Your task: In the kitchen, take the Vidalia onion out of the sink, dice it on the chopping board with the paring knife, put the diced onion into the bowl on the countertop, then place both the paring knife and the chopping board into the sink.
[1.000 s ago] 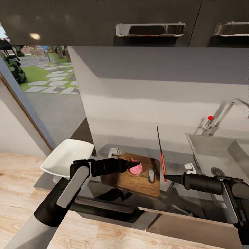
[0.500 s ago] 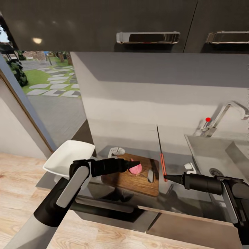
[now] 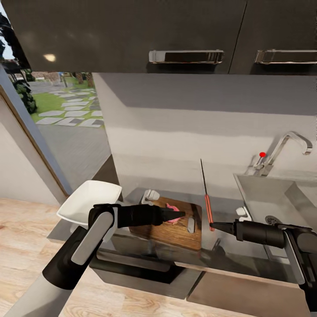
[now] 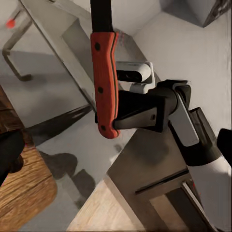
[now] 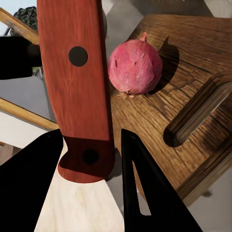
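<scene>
Onion [image 3: 175,215] sits whole on the chopping board [image 3: 176,229], pinkish-red, just above the board's centre in the head view; the right wrist view shows it [image 5: 135,66] resting on the wood [image 5: 193,96] just beside the oblong handle slot. The left fingers [image 3: 179,215] reach in from 9 o'clock, their tip at the onion; whether they are spread or pressed together cannot be told. The right fingers [image 3: 212,226] pinch the butt of the paring knife [image 3: 205,198], red-orange handle low, dark blade pointing up toward 12 o'clock, just off the board's 3 o'clock edge. The white bowl [image 3: 90,203] stands on the tabletop [image 3: 229,253] at the board's 9 o'clock; the sink [image 3: 268,198] with its chrome faucet [image 3: 286,147] lies at 3 o'clock.
</scene>
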Available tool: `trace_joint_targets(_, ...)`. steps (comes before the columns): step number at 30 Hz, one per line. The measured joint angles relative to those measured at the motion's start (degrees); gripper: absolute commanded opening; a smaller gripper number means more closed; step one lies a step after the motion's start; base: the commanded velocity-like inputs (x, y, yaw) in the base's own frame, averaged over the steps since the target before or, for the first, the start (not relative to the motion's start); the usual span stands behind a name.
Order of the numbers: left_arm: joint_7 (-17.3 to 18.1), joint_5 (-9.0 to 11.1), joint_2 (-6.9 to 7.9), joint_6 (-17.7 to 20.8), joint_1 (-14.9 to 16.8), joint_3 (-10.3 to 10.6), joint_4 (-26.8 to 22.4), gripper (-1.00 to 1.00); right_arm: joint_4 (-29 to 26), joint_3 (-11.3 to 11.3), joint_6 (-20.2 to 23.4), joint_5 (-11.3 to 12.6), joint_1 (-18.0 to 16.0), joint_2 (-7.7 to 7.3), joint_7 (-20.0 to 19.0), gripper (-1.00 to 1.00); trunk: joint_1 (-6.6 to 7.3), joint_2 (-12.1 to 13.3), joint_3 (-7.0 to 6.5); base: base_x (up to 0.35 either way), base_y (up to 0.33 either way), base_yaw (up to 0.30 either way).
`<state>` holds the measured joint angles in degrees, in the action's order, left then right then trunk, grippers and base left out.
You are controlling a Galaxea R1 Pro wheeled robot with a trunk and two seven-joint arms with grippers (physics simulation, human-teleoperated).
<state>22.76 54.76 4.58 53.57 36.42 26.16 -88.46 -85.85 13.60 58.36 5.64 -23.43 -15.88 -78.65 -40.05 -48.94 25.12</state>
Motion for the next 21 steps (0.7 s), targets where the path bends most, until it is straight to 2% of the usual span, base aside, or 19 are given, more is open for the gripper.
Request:
trace_joint_targets(8,11.4,-0.1,0.15,2.0,0.0,0.0,0.0,1.0,-0.1,0.2,0.0,0.1,0.0,-0.44,-0.1,-1.0,0.0,0.0,-0.76,0.0,0.0,0.0)
trace_joint_targets(12,14.5,-0.2,0.6,2.9,0.0,-0.2,0.0,1.0,-0.1,0.4,0.0,0.3,0.0,-0.78,-0.1,-1.0,0.0,0.0,-1.13,0.0,0.0,0.0)
trace_joint_targets(15,16.9,-0.3,2.9,3.1,0.0,-0.3,0.0,1.0,-0.1,0.5,0.1,2.2,0.0,-1.02,-0.1,-1.0,0.0,0.0,-1.42,0.0,0.0,0.0)
trace_joint_targets(18,21.5,-0.2,4.58,3.2,0.0,-0.5,0.0,1.0,0.0,0.5,0.0,2.9,0.0,-1.38,0.0,-1.0,0.0,0.0,-1.7,0.0,0.011,0.0)
trace_joint_targets(21,25.8,-0.3,7.13,3.3,0.0,-0.7,0.0,1.0,0.0,0.7,-0.1,3.0,0.0,-1.83,0.0,-1.0,0.0,0.0,-1.98,0.0,0.13,0.0)
